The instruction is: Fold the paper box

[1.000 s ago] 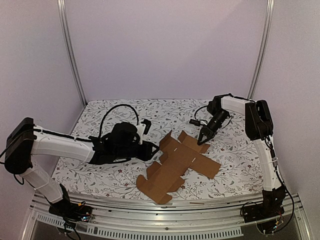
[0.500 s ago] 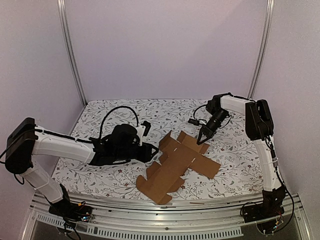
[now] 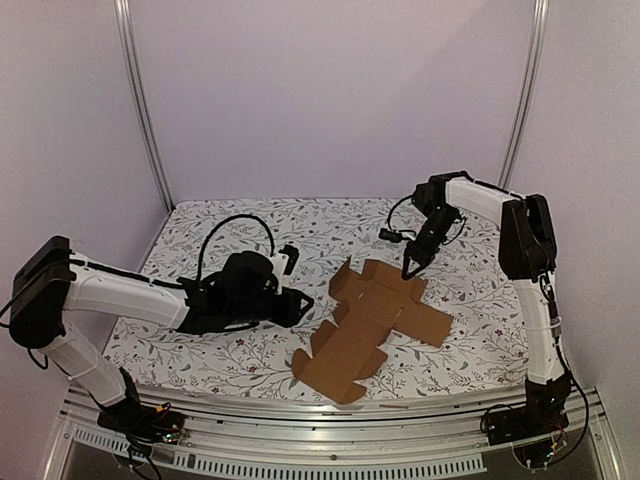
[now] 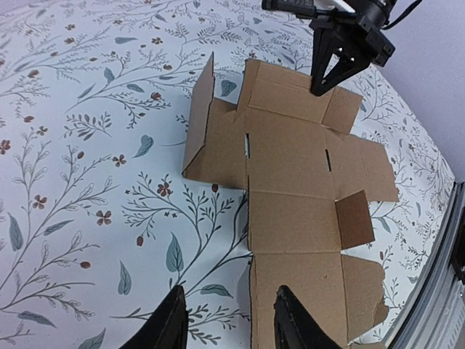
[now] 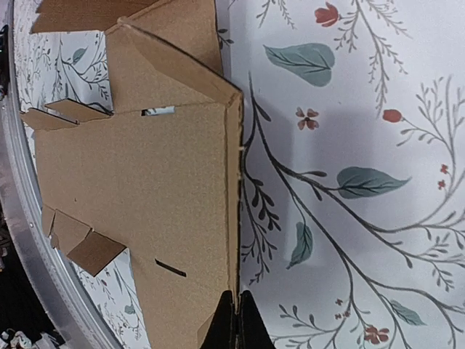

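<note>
Paper box (image 3: 372,318) is laid flat and unfolded on the bench (image 3: 200,235). Left of it, the left claw (image 3: 298,305) is held half open and empty, unmoved. At its far right edge, the right claw (image 3: 410,268) has been pinched shut on a flap, and the box has been dragged slightly rightward. Folding is judged barely begun.

Left tool (image 4: 229,297) low, fingers parted, right tool (image 5: 233,309) pointing down, pinched closed.
</note>
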Motion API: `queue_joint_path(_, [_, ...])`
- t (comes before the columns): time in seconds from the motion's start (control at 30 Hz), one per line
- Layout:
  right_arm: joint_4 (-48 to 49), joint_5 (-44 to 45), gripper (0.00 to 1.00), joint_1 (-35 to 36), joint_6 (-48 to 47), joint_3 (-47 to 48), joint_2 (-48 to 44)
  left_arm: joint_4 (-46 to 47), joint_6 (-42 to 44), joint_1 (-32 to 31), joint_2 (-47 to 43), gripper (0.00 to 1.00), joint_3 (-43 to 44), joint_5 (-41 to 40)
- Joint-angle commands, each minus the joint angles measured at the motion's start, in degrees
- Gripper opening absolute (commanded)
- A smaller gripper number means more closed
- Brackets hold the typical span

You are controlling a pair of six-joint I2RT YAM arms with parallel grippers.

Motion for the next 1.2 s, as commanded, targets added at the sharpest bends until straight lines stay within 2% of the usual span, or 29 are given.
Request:
queue_joint_path(0.0, [-5.3, 18.4, 0.0, 2.8, 0.9, 3.2, -8.9, -0.4, 1.6, -0.7, -1.8, 0.4, -1.3, -3.3])
queue_joint_path(0.2, [3.1, 35.3, 0.0, 8.1, -3.1, 2.9, -12.1, 0.4, 1.3, 2.5, -1.5, 0.41, -1.8, -4.8])
queue_joint_path(0.43, [25.4, 49.5, 0.0, 13.6, -10.8, -7.9, -15.8, 6.0, 1.9, 7.7, 2.1, 0.41, -1.5, -2.1])
queue_joint_path(0.7, [56.7, 52.8, 0.0, 18.2, -23.1, -24.9, -22.5, 12.6, 2.7, 11.6, 10.2, 0.41, 1.9, 1.6])
queue_joint_path(0.97, [70.3, 52.2, 0.0, 20.6, -31.8, -31.9, -26.9, 15.8, 2.4, 12.7, 12.1, 0.42, 2.6, 1.6])
queue_joint_path(1.17, [84.4, 50.5, 0.0, 22.4, -33.7, -43.3, -29.0, 17.0, 4.4, 13.8, 13.2, 0.42, 3.0, 0.0])
